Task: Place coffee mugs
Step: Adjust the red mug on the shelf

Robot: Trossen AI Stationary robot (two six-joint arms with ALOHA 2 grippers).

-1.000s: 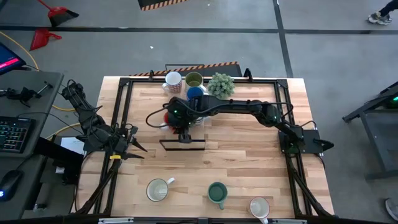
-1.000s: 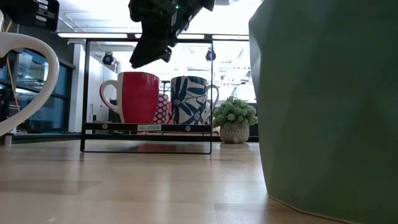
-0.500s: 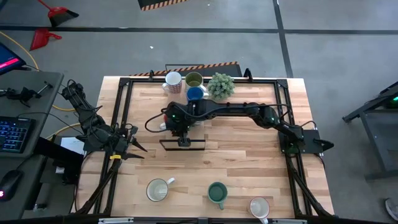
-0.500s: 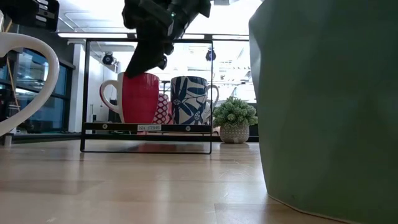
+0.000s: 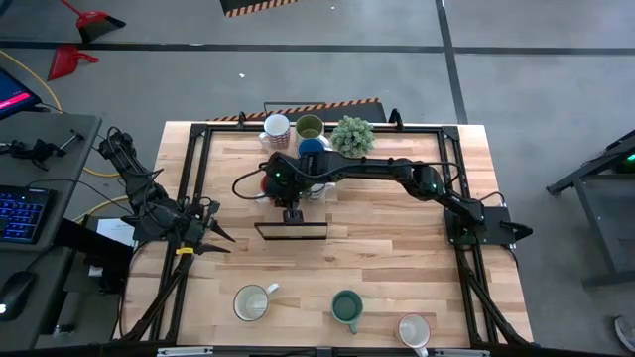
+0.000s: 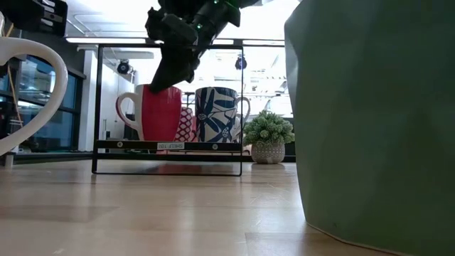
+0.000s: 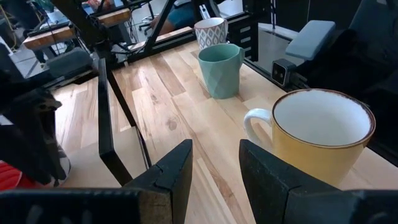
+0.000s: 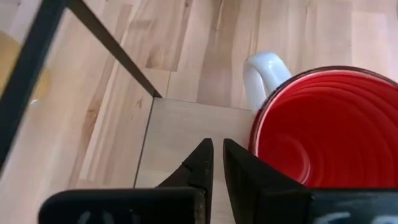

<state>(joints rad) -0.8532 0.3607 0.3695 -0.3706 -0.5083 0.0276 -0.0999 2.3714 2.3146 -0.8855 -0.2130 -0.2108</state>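
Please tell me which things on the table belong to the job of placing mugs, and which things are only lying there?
For the job: red mug; blue mug; olive mug; teal mug; patterned white mug; cream mug; white mug; right gripper beside the red mug.

Only lying there: potted plant; black frame.

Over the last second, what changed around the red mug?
The right gripper dropped toward the red ceramic mug and narrowed its fingers; it now hangs beside the rim, holding nothing. The left gripper, open, and every mug stayed put.
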